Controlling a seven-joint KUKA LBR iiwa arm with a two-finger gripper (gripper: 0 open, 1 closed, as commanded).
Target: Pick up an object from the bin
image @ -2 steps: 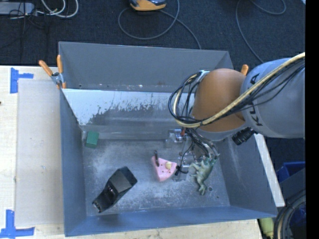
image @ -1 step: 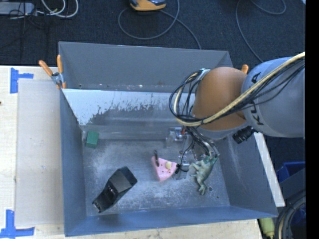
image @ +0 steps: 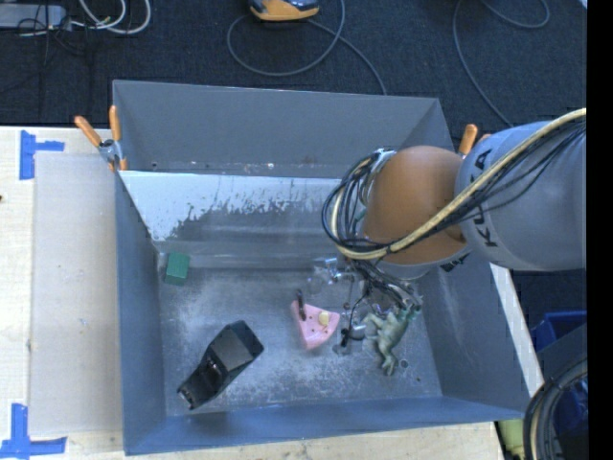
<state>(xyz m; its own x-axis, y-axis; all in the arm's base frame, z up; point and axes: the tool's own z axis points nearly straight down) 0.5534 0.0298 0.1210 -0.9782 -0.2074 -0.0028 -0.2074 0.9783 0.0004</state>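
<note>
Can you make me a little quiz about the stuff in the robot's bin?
1. Fill in the word: the gripper is low in the bin, between a pink thing and a ___ toy animal.
2. True or false: the small green block lies right beside the gripper.
3. Which lies nearest the bin's lower left corner in the camera view? A the pink thing, B the black thing, C the small green block.
Key: 1 green; 2 false, it lies apart at the left; 3 B.
</note>
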